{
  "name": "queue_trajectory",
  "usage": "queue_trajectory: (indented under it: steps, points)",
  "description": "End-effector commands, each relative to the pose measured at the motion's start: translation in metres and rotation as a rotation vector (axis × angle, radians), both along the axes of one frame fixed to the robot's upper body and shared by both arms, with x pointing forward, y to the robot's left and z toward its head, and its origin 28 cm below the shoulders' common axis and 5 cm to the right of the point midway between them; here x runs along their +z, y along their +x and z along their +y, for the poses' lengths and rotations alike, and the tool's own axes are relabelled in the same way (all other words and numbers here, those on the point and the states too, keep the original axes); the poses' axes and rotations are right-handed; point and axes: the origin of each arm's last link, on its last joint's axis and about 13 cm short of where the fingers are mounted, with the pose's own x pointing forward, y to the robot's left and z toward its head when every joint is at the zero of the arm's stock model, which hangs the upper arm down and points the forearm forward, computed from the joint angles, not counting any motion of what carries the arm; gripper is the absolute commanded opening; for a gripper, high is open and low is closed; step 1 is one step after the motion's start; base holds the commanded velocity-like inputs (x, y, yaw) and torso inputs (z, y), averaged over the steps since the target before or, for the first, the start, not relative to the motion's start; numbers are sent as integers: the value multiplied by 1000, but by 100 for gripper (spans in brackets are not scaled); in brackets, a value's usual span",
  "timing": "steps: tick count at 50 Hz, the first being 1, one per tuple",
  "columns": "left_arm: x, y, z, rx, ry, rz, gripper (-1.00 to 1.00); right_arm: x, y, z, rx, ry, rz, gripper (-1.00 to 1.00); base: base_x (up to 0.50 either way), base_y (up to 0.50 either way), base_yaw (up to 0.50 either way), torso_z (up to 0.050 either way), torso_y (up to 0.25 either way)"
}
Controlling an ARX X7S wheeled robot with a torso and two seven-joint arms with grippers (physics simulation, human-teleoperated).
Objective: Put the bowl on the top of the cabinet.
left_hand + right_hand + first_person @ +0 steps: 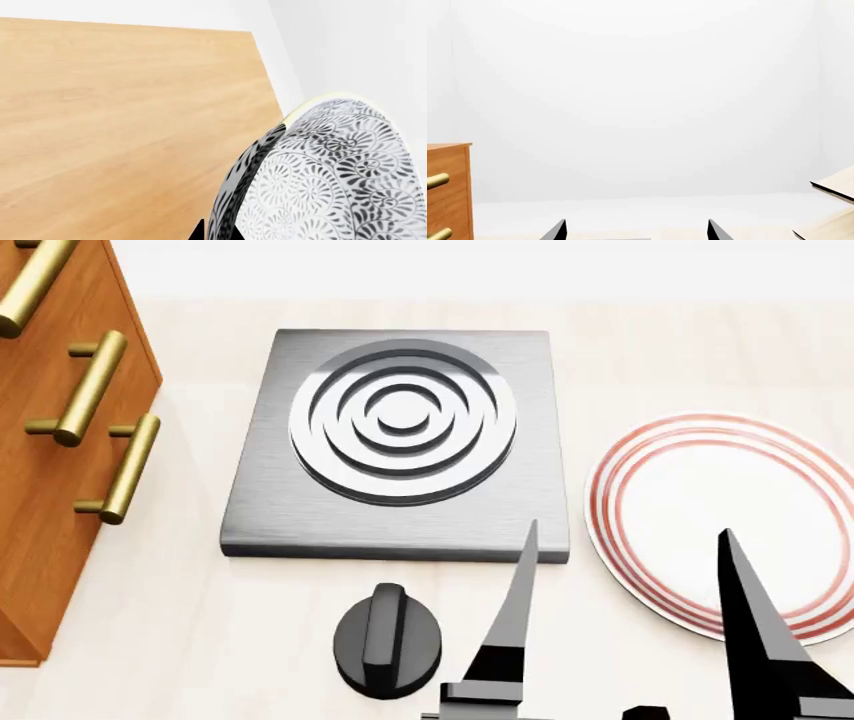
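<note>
1. Bowl first: the deep round white bowl with fine grey floral pattern (333, 175) fills the near side of the left wrist view, pressed right against the left pincer (213, 231), whose dark fingertip shows at the bowl's wall. The pincer looks closed on the bowl's rim, though only a sliver of finger is visible.

2. Beyond that pincer and lower lies a broad flat orange-brown wooden surface (127, 125), which I judge to be the top of the large orange-brown wooden cabinet with brass-gold bar handles (54, 470). The bowl appears lifted and carried over it, tilted on edge; whether it touches the wood cannot be told.

3. Lifting seems done. Left to do, as I judge it: level the bowl, lower it onto the cabinet top, let go.

4. The left arm is raised out of the head view entirely.

5. The right pincer (627, 610) hangs low with its two black fingers spread wide and empty, a flat red-ringed white plate (694, 500) just beyond its right finger.
</note>
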Motion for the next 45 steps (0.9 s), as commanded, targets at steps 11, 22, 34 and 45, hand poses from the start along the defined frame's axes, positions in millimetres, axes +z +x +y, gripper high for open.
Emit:
queue_trajectory:
  steps: [11, 22, 34, 45]
  points:
    - [9, 2, -1, 105, -71, -16, -100, 5, 1, -3, -8, 4, -36, 100, 0, 0, 0, 0, 1]
    - [5, 4, 1, 113, -107, 2, -100, 4, 1, -2, -9, 2, -34, 100, 0, 0, 0, 0, 0]
    - [-4, 7, 0, 102, -119, 24, -100, 5, 1, -2, -11, -1, -33, 100, 0, 0, 0, 0, 1]
    - [-14, 13, -2, 104, -119, 53, -100, 4, 1, -3, -27, -5, -29, 100, 0, 0, 0, 0, 0]
